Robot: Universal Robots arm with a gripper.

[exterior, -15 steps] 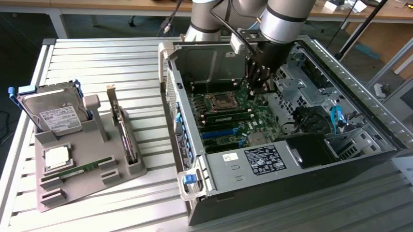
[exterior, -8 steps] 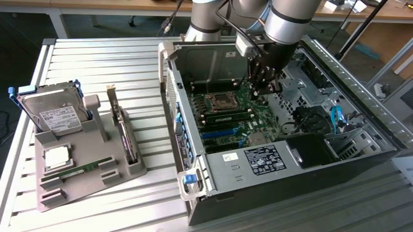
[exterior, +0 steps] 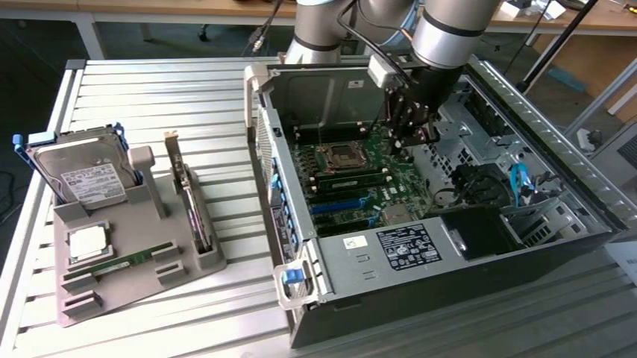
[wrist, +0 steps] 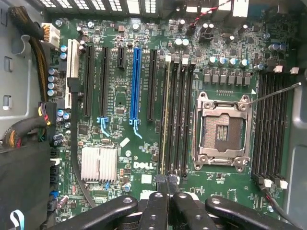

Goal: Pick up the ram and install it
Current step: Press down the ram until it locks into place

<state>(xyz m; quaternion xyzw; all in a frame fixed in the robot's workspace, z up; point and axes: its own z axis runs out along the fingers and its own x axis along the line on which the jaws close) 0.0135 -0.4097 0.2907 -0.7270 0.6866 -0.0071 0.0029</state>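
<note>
My claw (wrist: pixel 168 191) hovers inside case (exterior: pixel 557 246), jaws shut, over board (wrist: pixel 124 105) near slots (wrist: pixel 175 120); nothing pinched. 1 ram (exterior: pixel 134 261) lies flat in tray (exterior: pixel 119 298) on desk (exterior: pixel 149 97), well apart from case, kept reachable.

We cannot make out the gripper's (exterior: pixel 403 138) fingertips in the exterior view, where they merge with the motherboard (exterior: pixel 374 186) behind. In the wrist view its black links (wrist: pixel 163 213) are cut off by the picture's edge. The ram (exterior: pixel 124 262) on the grey tray (exterior: pixel 130 287) is too small for us to read its chips.
</note>
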